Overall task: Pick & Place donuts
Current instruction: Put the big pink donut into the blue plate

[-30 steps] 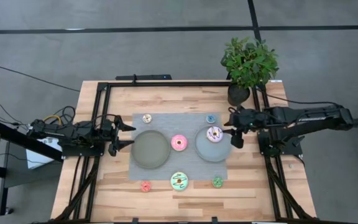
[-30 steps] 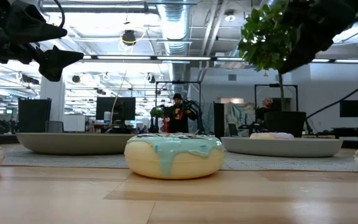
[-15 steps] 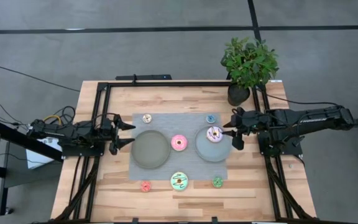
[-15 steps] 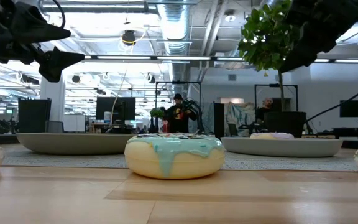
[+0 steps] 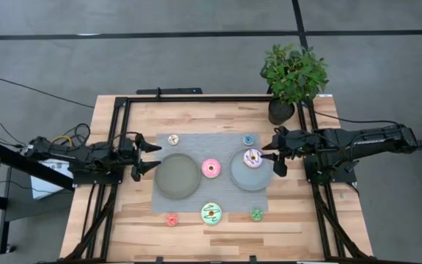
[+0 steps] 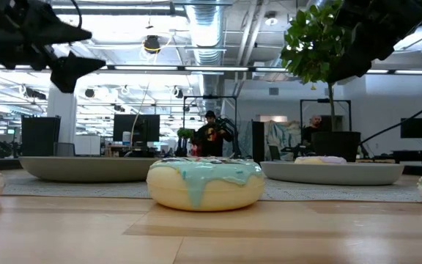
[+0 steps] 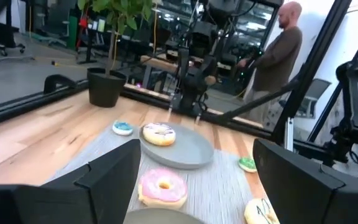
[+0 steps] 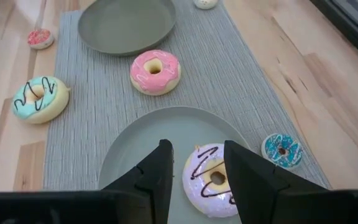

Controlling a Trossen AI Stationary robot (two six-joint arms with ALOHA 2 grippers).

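Note:
A white-lilac donut with dark drizzled lines lies flat on the right grey plate (image 5: 249,180). The pink donut (image 5: 211,168) lies on the grey mat between the two plates. The mint-green donut (image 5: 212,213) rests on the mat's near edge, with a small red donut (image 5: 171,219) and a small green one (image 5: 256,214) on either side. Small tan (image 5: 174,139) and blue (image 5: 248,139) donuts lie at the mat's far edge. My right gripper (image 5: 273,155) hovers open above the right plate's right rim, its fingers (image 8: 160,168) apart over the lilac donut (image 8: 213,180). My left gripper (image 5: 157,156) stands open and level at the mat's left edge.
The left grey plate (image 5: 177,174) holds nothing. A potted plant (image 5: 293,73) stands at the table's far right corner. A black frame (image 5: 116,147) runs along the table's sides. A person (image 7: 278,56) stands in the room beyond the table.

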